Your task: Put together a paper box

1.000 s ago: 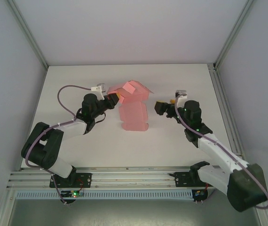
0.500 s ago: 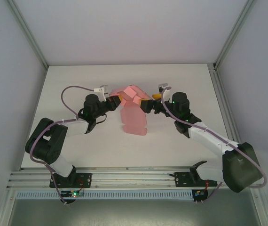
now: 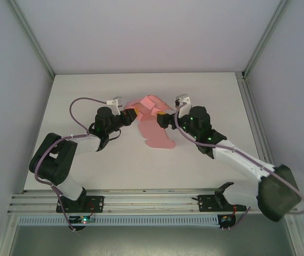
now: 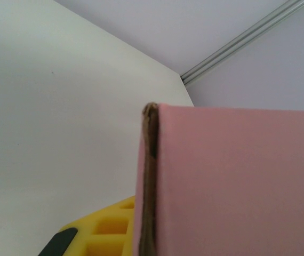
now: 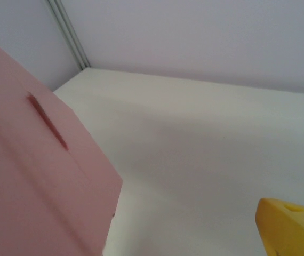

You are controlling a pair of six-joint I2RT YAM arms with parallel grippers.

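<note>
Right gripper point(image 3: 166, 118) has swung in from well out on the right and now sits against the right side of the paper box point(image 3: 156, 132); the flat panel's near end has slid a little rightward with it. Left gripper point(image 3: 132, 113) stays clamped on the box's left edge. Top view: box mid-table point(image 3: 88, 90), between my two grippers, far end folded up into a raised clump, near end a flat panel lying on the surface. Long axis runs far to near, the near end skewed slightly right. Left wrist view adds what the top one can't: the card's raw brown cut edge standing upright, pink face to its right, one yellow finger pad point(image 4: 106, 229) just under it. Right wrist view: a pink panel with a narrow slot point(image 5: 48, 121) at left, one yellow fingertip point(image 5: 293, 226) low right, bare table between them. My right jaws are wide apart.
</note>
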